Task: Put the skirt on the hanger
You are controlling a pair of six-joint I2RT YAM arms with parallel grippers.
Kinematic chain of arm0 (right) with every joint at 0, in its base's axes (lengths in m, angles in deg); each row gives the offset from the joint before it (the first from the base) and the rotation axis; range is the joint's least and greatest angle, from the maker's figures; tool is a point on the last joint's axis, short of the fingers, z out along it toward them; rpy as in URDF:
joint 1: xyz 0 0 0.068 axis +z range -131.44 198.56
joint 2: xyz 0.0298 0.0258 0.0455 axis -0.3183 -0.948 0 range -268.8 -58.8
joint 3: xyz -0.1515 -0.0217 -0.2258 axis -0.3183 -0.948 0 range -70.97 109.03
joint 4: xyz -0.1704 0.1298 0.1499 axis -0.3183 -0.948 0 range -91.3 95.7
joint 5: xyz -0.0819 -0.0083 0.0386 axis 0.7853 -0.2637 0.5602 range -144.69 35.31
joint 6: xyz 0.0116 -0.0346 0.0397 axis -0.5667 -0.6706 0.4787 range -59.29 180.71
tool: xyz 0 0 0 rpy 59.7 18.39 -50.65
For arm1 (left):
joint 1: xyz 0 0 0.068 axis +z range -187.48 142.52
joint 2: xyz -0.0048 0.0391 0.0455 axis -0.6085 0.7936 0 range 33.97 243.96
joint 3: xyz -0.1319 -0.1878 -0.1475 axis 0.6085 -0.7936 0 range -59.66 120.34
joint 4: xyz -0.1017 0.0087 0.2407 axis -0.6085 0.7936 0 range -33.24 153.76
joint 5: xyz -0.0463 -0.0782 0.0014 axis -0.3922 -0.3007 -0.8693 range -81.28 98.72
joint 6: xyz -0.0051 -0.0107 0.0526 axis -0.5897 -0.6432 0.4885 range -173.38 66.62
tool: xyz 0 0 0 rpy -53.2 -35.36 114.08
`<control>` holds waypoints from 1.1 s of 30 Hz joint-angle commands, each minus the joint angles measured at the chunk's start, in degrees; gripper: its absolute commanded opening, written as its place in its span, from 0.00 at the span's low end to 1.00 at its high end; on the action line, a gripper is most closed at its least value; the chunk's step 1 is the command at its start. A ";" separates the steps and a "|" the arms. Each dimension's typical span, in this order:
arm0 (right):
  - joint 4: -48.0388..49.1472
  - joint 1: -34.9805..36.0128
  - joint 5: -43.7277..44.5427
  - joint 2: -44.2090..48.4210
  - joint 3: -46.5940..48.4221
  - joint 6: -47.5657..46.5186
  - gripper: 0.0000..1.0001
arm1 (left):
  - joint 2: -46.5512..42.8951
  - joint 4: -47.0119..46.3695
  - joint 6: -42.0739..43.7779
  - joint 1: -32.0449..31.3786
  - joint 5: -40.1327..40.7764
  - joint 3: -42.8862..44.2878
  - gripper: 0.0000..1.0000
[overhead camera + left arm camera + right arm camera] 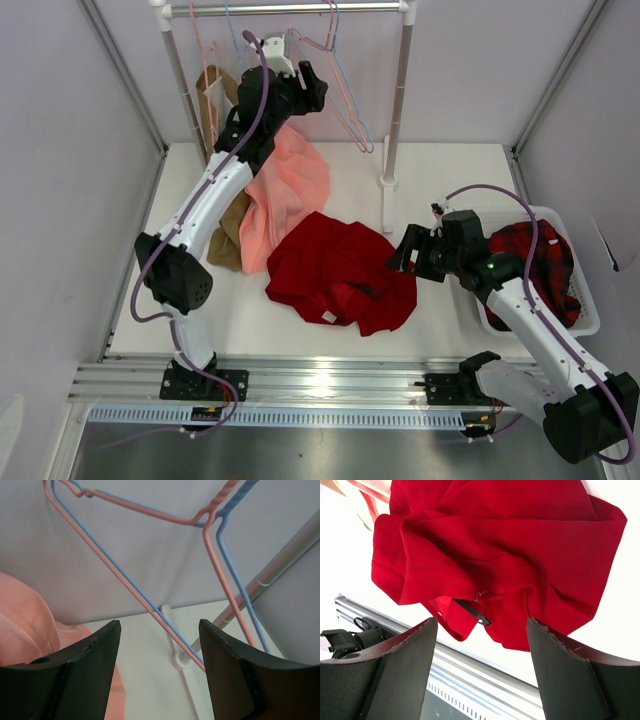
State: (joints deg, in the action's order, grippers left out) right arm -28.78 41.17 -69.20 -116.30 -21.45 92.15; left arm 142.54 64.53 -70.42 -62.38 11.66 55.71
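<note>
the skirt [340,270] lies in a crumpled heap on the white table [440,170], near its middle and towards the near edge, its far left corner touching the salmon-pink garment [285,190]. bare table shows to its right up to the basket [590,320], which holds the plaid cloth [535,265], and to the far side up to the rack post [397,100]. a small white label [327,316] sits on its near hem; nothing on it can be read, and the right wrist view shows only a small dark tab [472,611] by a seam.

the hanger [210,540] hangs from the rail [290,8] at the far side, pressed against a light blue hanger [240,495], well apart from the skirt. a brown garment [215,90] hangs at the rail's left end.

the left gripper [160,630] is raised by the rail with its jaws wide and nothing between them, the 2 hangers just beyond. the right gripper [482,625] hovers at the skirt's right edge, jaws wide too and holding nothing.
</note>
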 commanded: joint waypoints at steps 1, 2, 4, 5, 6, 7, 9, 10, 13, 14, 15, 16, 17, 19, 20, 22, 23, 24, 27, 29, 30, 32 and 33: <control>0.64 -0.20 -0.79 0.98 -0.39 -0.59 0.78 | -5.39 -4.08 -0.36 -0.23 -0.30 0.29 0.70; 0.55 -0.20 -0.88 1.07 -0.30 -0.59 0.78 | -5.30 -4.17 -0.45 -0.23 -1.09 0.38 0.71; 0.47 -0.20 -0.79 1.07 -0.39 -0.59 0.78 | -5.22 -4.43 -0.72 -0.23 -2.06 0.64 0.72; 0.47 -0.20 -0.88 0.98 -0.30 -0.59 0.78 | -4.95 -4.34 -0.80 -0.23 -2.50 0.90 0.72; 0.55 -0.29 -0.79 1.07 -0.30 -0.50 0.78 | -4.78 -4.34 -0.98 -0.40 -2.50 0.91 0.72; 0.55 -0.29 -0.79 1.07 -0.30 -0.50 0.78 | -4.60 -4.34 -1.15 -0.41 -3.63 1.08 0.72; 0.47 -0.20 -0.79 1.07 -0.30 -0.59 0.78 | -3.99 -4.43 -1.51 -0.67 -4.69 1.26 0.72; 0.47 -0.29 -0.79 1.16 -0.30 -0.59 0.78 | -3.72 -4.52 -1.51 -0.76 -4.87 1.52 0.73; 0.29 -0.29 -0.70 1.16 -0.21 -0.77 0.78 | -3.28 -5.22 -1.86 -1.28 -5.49 1.79 0.73; 0.20 -0.29 -0.62 1.24 -0.30 -0.77 0.78 | -3.19 -5.74 -2.03 -1.55 -5.49 1.79 0.73; 0.29 -0.20 -0.70 1.24 -0.30 -0.68 0.78 | -3.19 -6.01 -2.12 -1.72 -5.49 1.70 0.73; 0.29 -0.29 -0.62 1.24 -0.30 -0.85 0.78 | -3.19 -6.36 -2.21 -1.90 -5.58 1.61 0.73; 0.12 -0.29 -0.62 1.24 -0.21 -0.77 0.78 | -3.28 -6.54 -2.21 -1.99 -5.58 1.61 0.73; 0.11 -0.20 -0.62 1.33 -0.30 -0.94 0.78 | -3.46 -7.15 -2.21 -2.34 -5.14 1.52 0.74; 0.03 -0.29 -0.62 1.42 -0.30 -0.94 0.78 | -3.37 -7.24 -2.12 -2.51 -5.14 1.61 0.74; 0.11 -0.29 -0.61 1.33 -0.39 -0.94 0.78 | -2.32 -6.02 -1.95 -2.78 -4.88 3.54 0.74; 0.20 -0.29 -0.70 1.33 -0.39 -0.94 0.78 | -1.97 -5.75 -1.95 -2.87 -4.87 4.07 0.74; 0.11 -0.29 -0.70 1.25 -0.39 -1.03 0.78 | -1.35 -5.40 -1.77 -3.13 -4.87 4.94 0.74; -0.06 -0.37 -0.53 1.51 -0.39 -1.03 0.78 | -0.21 -4.26 -0.90 -4.01 -3.29 6.53 0.73; -0.24 -0.29 -0.44 1.60 -0.39 -1.12 0.78 | 1.02 -2.59 -0.63 -4.62 -0.68 8.02 0.73; -0.32 -0.37 -0.53 1.68 -0.47 -1.21 0.78 | 1.20 -2.58 -0.72 -4.80 -0.22 7.94 0.71; -0.50 -0.46 -0.53 1.77 -0.47 -1.29 0.78 | 1.55 -2.50 -0.80 -5.15 1.44 7.76 0.70; -0.59 -0.46 -0.44 1.77 -0.47 -1.38 0.78 | 1.55 -2.67 -0.89 -5.15 1.63 7.50 0.69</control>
State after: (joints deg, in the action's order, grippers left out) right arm -29.28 41.00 -69.17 -115.86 -21.45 91.91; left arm 143.28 61.60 -71.36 -66.91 10.11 61.11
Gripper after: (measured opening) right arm 0.778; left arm 0.699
